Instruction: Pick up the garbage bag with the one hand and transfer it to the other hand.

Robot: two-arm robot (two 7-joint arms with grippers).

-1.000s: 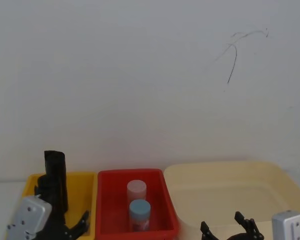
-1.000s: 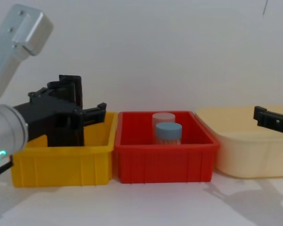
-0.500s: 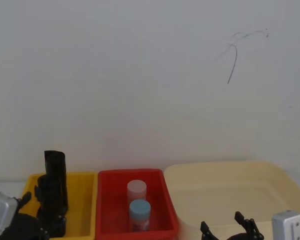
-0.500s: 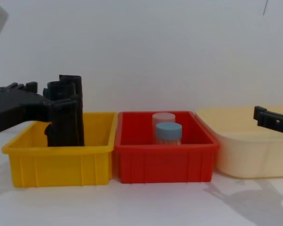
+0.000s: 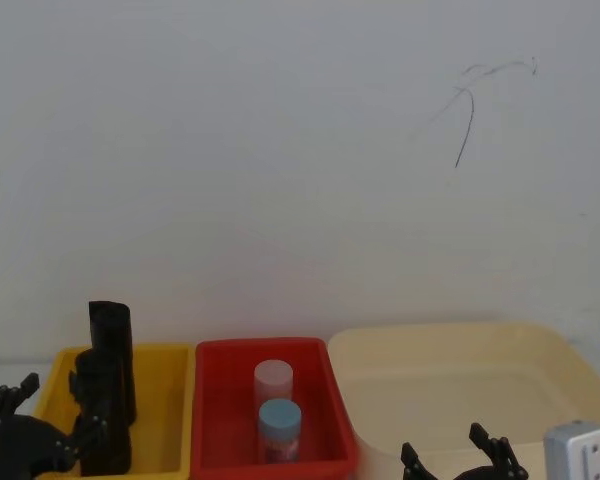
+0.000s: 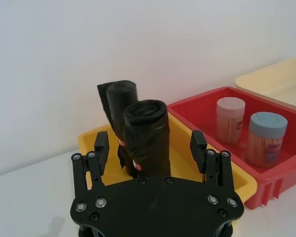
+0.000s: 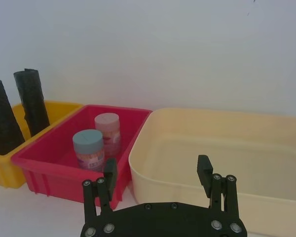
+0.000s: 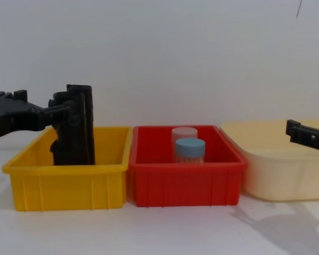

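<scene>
my left gripper (image 6: 149, 143) is spread wide, holding nothing. its two fingers (image 6: 101, 146) stand on either side of the garbage bag (image 6: 145, 133), and the left wrist view shows a gap on each side. the garbage bag is a matte black crinkled roll standing upright in the yellow bin (image 8: 64, 186), rising well above the bin's wall. a second black roll (image 6: 119, 101) stands just behind it in the same bin. the yellow bin sits at the left end of a row on the white table (image 8: 165, 234). beside it is a red bin (image 8: 186, 186) holding a blue-lidded jar (image 8: 190, 150) and a pink-lidded jar (image 8: 184, 133). a cream tub (image 8: 282, 175) follows on the right. my right gripper (image 7: 157, 168) hangs low in front of the cream tub, also spread apart and empty, well away from the garbage bag.
</scene>
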